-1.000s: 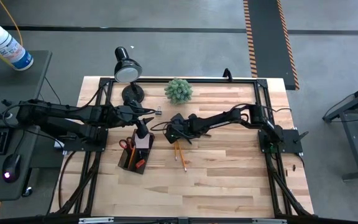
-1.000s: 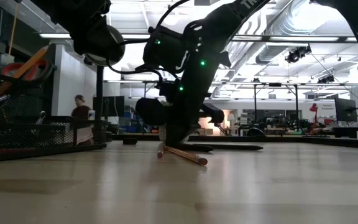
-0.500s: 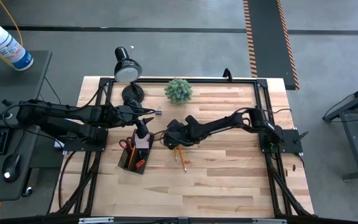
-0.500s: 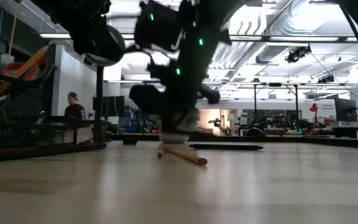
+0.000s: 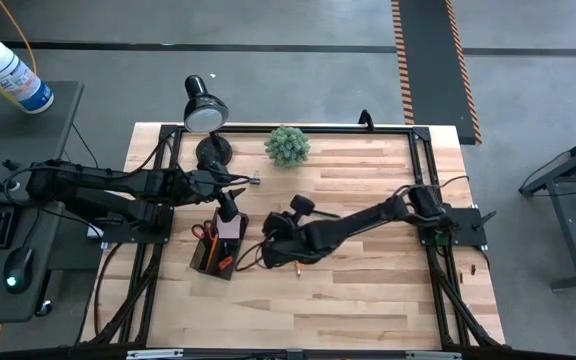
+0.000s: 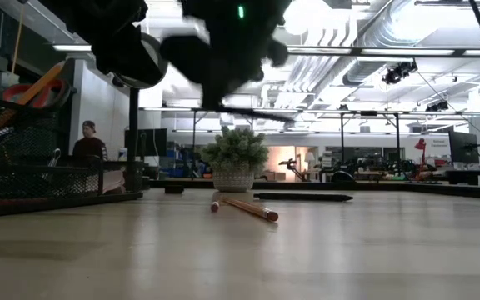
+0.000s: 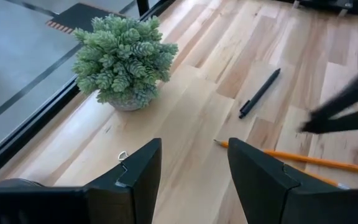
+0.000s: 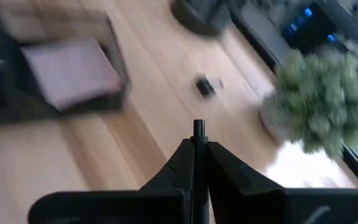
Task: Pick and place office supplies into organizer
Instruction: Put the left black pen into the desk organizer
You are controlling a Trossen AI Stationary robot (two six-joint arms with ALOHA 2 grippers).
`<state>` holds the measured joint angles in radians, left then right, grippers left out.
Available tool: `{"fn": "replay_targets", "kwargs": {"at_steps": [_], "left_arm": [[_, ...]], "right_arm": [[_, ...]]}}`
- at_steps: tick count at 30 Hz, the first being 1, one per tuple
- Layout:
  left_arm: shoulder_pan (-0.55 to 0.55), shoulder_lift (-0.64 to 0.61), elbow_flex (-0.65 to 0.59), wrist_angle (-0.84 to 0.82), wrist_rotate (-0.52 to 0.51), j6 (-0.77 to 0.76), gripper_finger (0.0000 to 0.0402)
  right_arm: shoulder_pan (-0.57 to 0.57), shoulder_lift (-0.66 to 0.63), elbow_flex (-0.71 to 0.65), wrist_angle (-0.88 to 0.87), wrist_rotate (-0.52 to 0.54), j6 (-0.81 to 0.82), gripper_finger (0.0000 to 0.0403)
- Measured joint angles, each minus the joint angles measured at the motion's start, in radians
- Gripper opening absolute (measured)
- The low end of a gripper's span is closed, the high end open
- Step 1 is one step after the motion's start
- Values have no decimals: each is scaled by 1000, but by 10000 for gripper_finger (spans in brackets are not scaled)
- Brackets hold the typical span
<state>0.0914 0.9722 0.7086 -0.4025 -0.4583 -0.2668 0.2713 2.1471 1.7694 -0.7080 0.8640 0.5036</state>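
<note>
Our right gripper [image 8: 196,155] is clamped on a dark pen [image 8: 198,127], whose end pokes out between the closed fingers [image 8: 173,169]. In the high view that gripper [image 5: 273,245] sits over the middle of the table [image 5: 368,290], just beside the organizer [image 5: 218,248], which stands toward the table's left edge with red-handled scissors [image 5: 203,232] and a pale pink sticky-note pad [image 5: 233,225] already in it. From table height the pen [image 6: 252,112] shows as a thin dark bar held well above the wood.

We judge the step in hand to be the carry: pen lifted, not yet delivered. The next move calls for bringing the pen over a free compartment, tipping it upright enough to drop in cleanly, and only then releasing. Our left gripper [image 7: 191,171] waits with its fingers partly open and empty near the organizer's far side, so the right arm must come in without meeting it.

Left on the table are two pencils [image 5: 290,250] beneath the right arm, another dark pen [image 7: 260,92] nearer the green plant [image 5: 287,145], and a small binder clip [image 5: 254,180] toward the far edge by the lamp [image 5: 204,110].
</note>
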Motion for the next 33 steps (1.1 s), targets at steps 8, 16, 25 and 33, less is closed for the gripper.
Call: {"fn": "replay_targets", "kwargs": {"at_steps": [8, 16, 25, 33], "left_arm": [[0, 0, 0, -16, -1, 0, 172], [0, 0, 0, -24, -2, -1, 172], [0, 0, 0, -36, 26, -5, 172], [-31, 0, 0, -33, 116, -29, 172]], "right_arm": [[61, -63, -63, 556, -93, -314, 15], [64, -62, -258, 1346, -450, -651, 15], [-40, -58, -346, 1694, -973, -560, 15], [-76, -58, -348, 1595, -1012, -605, 15]]}}
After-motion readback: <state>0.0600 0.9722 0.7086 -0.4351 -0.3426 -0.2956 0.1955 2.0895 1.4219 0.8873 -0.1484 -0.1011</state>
